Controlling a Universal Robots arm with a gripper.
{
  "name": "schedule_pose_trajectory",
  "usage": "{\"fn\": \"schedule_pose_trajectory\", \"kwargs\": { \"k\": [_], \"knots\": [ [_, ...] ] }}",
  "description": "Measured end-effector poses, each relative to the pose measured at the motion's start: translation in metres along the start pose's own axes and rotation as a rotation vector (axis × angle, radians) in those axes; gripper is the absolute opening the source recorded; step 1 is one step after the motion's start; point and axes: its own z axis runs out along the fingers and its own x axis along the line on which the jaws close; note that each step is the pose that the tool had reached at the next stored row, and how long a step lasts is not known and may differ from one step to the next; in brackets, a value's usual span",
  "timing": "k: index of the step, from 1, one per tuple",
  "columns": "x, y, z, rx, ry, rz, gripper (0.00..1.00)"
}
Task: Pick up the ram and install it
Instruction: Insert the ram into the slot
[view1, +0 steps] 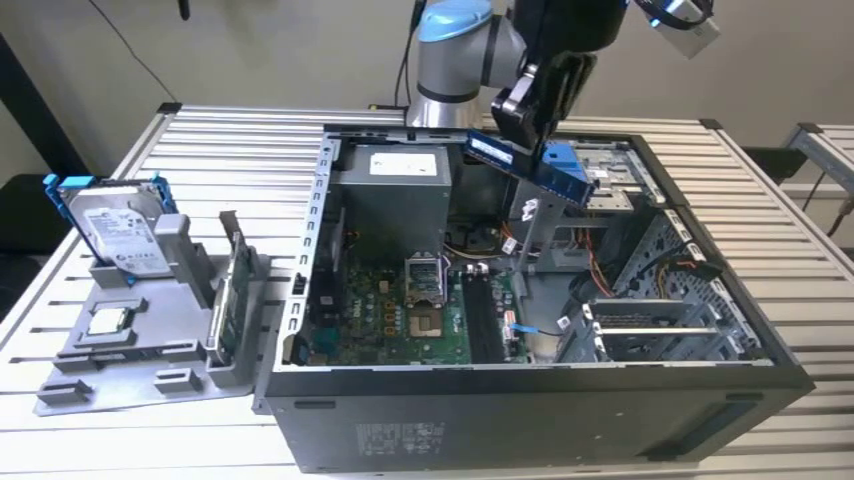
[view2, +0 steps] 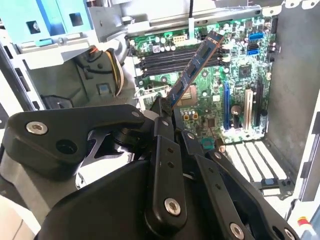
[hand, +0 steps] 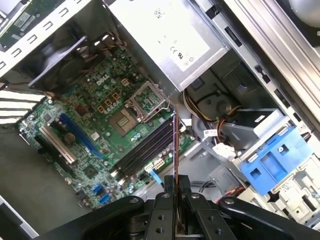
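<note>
Looking at the arm (view1: 454, 50) hanging down from the top middle of the exterior view, wrist tilting over the open computer case (view1: 534, 400). Seeing the gripper (view1: 523, 138) pointing downward, fingers clamping tight on the ram (view1: 497, 150) near its middle. Holding the stick up in the air on a slant, just above the case's far rim in the upper middle of the frame, not touching anything inside.

Catching the same grip in both wrist views: gripper (view2: 165, 107) (hand: 174, 182) pinching the ram (view2: 195, 70) (hand: 174, 150), one end poking out toward the green motherboard (view2: 235, 85) lying in the case. Spotting the long black memory slots (hand: 145, 147) on that board, well apart from the ram.

Also noticing, over at the exterior view's left, a hard drive (view1: 114, 225) in a blue frame and a green circuit board (view1: 238, 290) standing on edge, both sitting in a grey holder (view1: 134, 350) on the slatted table (view1: 240, 130).
</note>
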Motion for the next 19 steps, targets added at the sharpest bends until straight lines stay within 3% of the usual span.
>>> {"fn": "schedule_pose_trajectory", "kwargs": {
  "k": [19],
  "knots": [
    [0.0144, -0.0132, -0.0009, 0.0053, -0.0016, 0.107, 0.15]
  ]
}}
